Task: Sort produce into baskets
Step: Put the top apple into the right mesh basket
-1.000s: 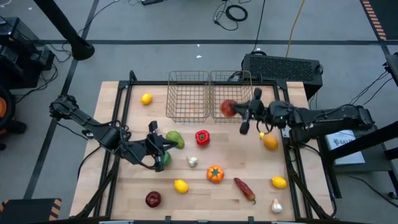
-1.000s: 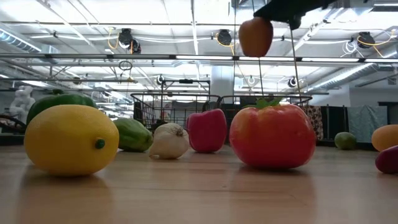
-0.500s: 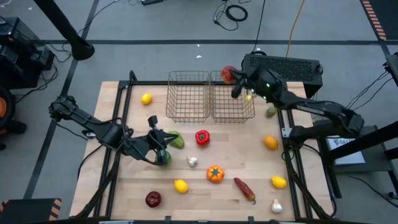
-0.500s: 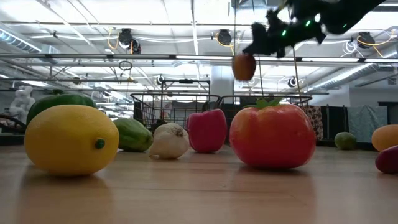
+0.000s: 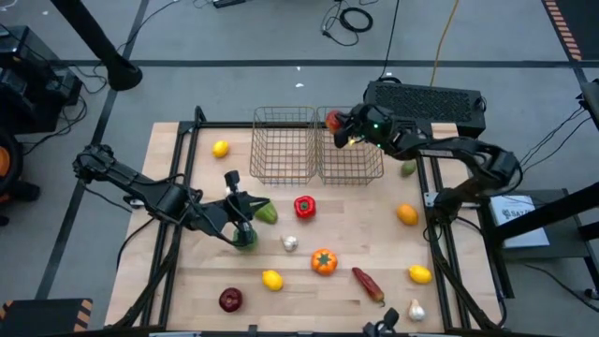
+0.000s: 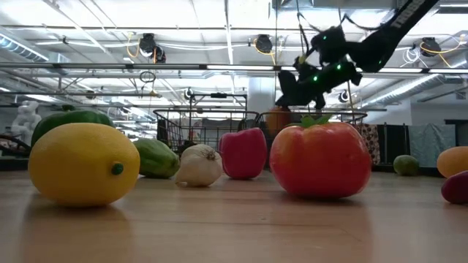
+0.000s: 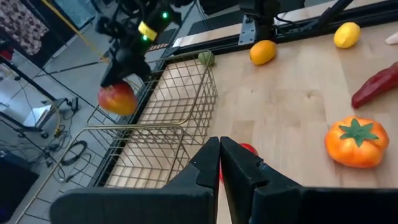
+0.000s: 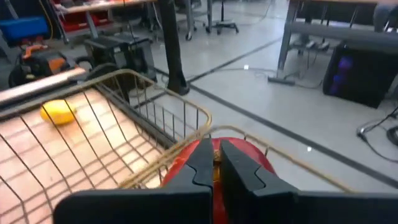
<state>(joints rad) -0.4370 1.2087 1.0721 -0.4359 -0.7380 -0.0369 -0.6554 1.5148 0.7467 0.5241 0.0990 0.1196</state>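
Note:
My right gripper [image 5: 341, 129] is shut on a red apple [image 5: 333, 120] at the far left corner of the right wire basket [image 5: 351, 178], about level with its rim. The left wire basket [image 5: 284, 178] stands beside it. My left gripper [image 5: 243, 225] is shut and holds nothing, well above the table's left middle. It is over a dark green pepper [image 5: 247, 241] and a light green one [image 5: 266, 212] and touches neither. Other produce lies loose on the table. My right gripper holds the red apple [image 7: 117, 98] at its top, where its fingers [image 7: 119, 70] reach it from the side. In the right wrist view the nearly closed fingers [image 8: 202, 163] hide the exact spot. The apple [image 8: 254, 163] hangs below the gripper, clear of table and basket.
On the table lie a red pepper [image 5: 304, 207], a garlic [image 5: 290, 243], an orange tomato-like fruit [image 5: 324, 261], lemons [image 5: 220, 148] [image 5: 271, 279] [image 5: 419, 273], a red apple [image 5: 230, 300], a chilli [image 5: 368, 285] and an orange [image 5: 406, 214]. A black box [image 5: 426, 101] stands behind the right basket.
My right gripper has carried the red apple from the table's right middle toward the far edge, then a little left and down. It now hangs at the right basket's far left corner and has stayed below the shut fingers throughout.

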